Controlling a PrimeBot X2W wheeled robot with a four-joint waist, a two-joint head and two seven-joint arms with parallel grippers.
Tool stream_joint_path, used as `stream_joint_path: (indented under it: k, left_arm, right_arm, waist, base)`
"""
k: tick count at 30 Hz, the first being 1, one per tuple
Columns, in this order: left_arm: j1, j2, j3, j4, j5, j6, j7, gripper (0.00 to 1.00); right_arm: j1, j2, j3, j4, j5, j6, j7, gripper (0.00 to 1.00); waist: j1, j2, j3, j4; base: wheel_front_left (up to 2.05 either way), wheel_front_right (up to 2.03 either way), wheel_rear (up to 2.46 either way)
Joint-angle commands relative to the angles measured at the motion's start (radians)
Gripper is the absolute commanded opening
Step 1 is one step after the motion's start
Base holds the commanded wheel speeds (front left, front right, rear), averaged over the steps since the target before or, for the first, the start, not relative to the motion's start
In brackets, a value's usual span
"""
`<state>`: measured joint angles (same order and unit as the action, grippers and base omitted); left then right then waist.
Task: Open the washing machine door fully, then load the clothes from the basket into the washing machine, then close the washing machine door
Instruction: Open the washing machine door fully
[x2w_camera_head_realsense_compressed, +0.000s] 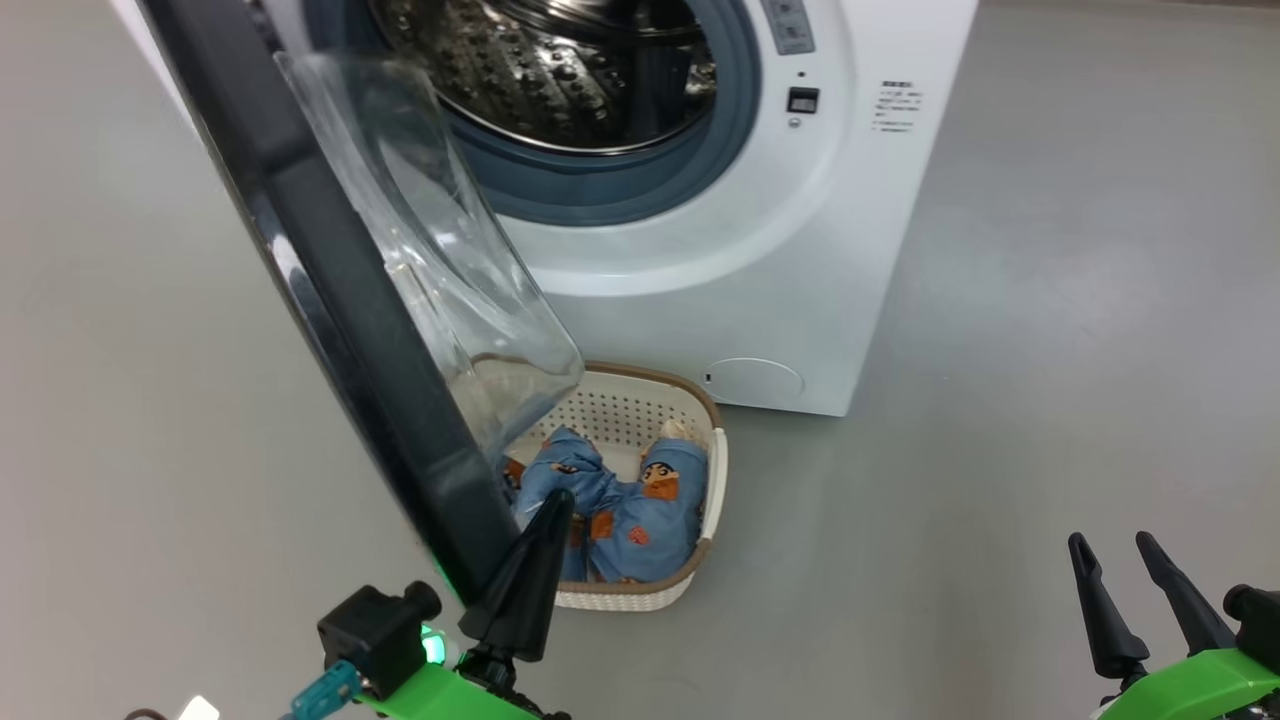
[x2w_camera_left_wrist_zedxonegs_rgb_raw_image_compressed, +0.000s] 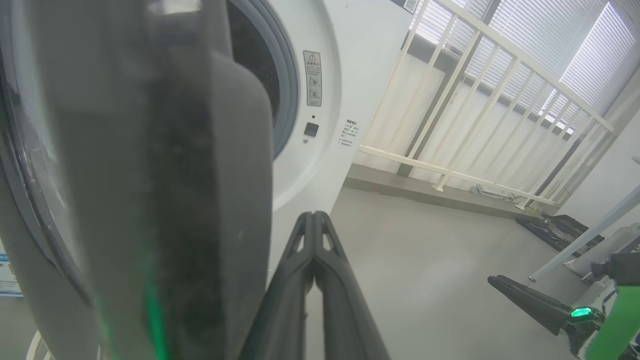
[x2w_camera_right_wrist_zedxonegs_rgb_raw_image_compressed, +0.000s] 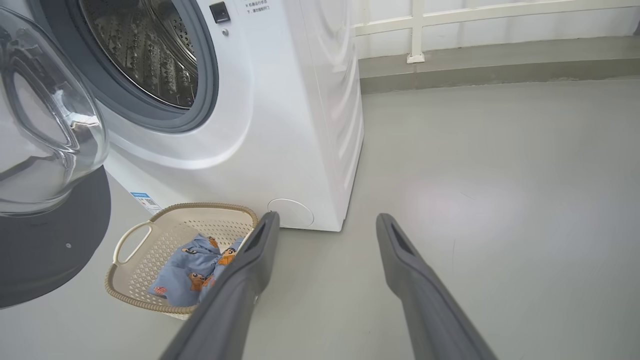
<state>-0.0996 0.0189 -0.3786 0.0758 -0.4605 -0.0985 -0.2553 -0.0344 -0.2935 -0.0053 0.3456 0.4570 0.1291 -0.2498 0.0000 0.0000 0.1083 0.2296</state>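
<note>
Beside the basket (x2w_camera_head_realsense_compressed: 718, 470), the open washing machine door (x2w_camera_head_realsense_compressed: 330, 270)

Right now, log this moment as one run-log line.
washing machine door: open | clothes: in basket | left gripper: shut, beside door rim | right gripper: open, empty

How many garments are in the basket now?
2 distinguishable: one garment at the basket's left beside the door, another garment at its right wall. They're bunched and partly behind the door, so more may be hidden.

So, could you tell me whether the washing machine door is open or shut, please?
Open: the washing machine door stands swung out, leaving the steel drum exposed.
</note>
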Motion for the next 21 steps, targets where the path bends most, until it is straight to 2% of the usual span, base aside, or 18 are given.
stream_joint_path:
  k: [1, 7, 21]
  left_arm:
    - [-0.017, 0.031, 0.068, -0.019, 0.003, 0.021, -0.006, 0.00]
    - [-0.001, 0.031, 0.076, -0.034, 0.036, 0.032, -0.006, 0.00]
    - [0.051, 0.048, 0.120, -0.094, 0.080, 0.101, -0.006, 0.00]
  right_arm:
    - [-0.013, -0.026, 0.024, -0.024, -0.015, 0.002, -0.012, 1.00]
    - [-0.015, -0.033, 0.026, -0.025, -0.013, 0.002, -0.012, 1.00]
    - [-0.021, -0.040, 0.029, -0.032, -0.011, 0.002, -0.012, 1.00]
  waist:
    - [0.0000, 0.0000, -0.001, 0.019]
    - [0.0000, 0.0000, 0.004, 0.060]
    - [0.0000, 0.0000, 0.016, 0.140]
  base:
    - [0.00, 0.00, 0.00]
    - [0.00, 0.00, 0.00]
    - [0.00, 0.00, 0.00]
